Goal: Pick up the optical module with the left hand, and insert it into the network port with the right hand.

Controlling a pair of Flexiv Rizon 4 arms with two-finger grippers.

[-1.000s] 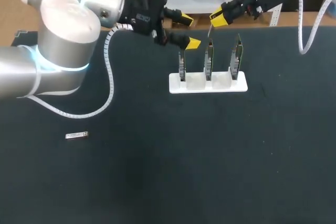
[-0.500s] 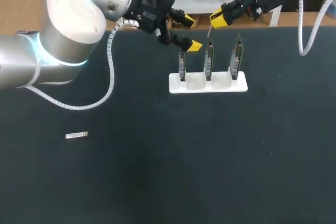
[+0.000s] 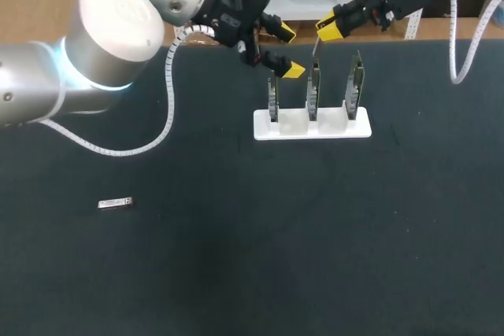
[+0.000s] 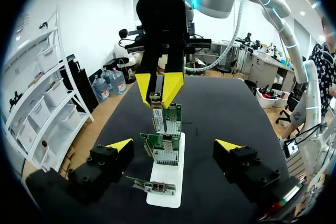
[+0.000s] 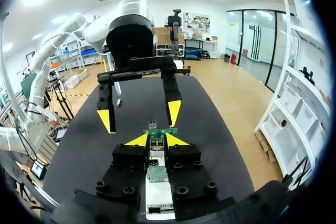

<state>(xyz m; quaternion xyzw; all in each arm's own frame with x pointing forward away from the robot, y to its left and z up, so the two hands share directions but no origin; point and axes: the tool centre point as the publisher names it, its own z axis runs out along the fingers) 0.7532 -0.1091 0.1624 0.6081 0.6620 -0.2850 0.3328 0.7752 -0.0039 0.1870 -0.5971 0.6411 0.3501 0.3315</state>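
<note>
Optical module (image 4: 156,97) pinched by the closed fingers of the right gripper (image 3: 321,32) just above the white rack's (image 3: 358,127) middle network card (image 3: 313,88), with the left gripper (image 3: 287,51) wide open and empty over the rack's left end; the insertion step is judged in hand, needing an aligned descent into the port.
</note>
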